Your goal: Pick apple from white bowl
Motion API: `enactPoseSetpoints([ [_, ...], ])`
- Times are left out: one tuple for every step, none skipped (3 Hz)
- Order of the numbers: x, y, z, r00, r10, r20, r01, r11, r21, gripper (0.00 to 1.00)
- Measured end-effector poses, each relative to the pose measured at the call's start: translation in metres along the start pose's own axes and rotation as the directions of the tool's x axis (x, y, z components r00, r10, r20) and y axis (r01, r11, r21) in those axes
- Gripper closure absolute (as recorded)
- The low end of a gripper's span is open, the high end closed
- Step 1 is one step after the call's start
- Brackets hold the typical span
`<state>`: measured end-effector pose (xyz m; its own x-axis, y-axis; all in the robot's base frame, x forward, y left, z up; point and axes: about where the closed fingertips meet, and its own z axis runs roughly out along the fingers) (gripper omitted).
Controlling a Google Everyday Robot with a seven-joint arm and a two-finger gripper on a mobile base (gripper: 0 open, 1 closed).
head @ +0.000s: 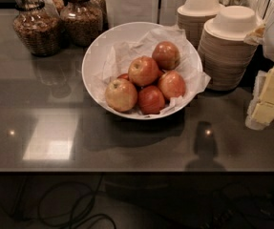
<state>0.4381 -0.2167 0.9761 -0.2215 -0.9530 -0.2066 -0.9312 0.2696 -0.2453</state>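
Apple: lodged atop other apples in white bowl, mid-bench; untouched. Tool: partly seen at the right edge, above the bench; whether open or closed cannot be told. Task judged unstarted; approach, grasp and lift are left.

Grey countertop, light glare — dark floor

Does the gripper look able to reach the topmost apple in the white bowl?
Probably yes: the apple tops the pile in the open white bowl, nothing above it. The gripper is partly in view at the right edge.
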Motion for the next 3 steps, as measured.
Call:
enactPoseSetpoints([
  [0.000, 0.000, 0.000, 1.000, 0.000, 0.000, 0.000, 1.0000, 0.000, 0.00],
  [-0.004, -0.002, 0.000, 1.000, -0.018, 0.012, 0.018, 0.9998, 0.011, 0.00],
  [-0.023, -0.010, 0.005, 0.995, -0.086, 0.056, 0.084, 0.9960, 0.030, 0.00],
])
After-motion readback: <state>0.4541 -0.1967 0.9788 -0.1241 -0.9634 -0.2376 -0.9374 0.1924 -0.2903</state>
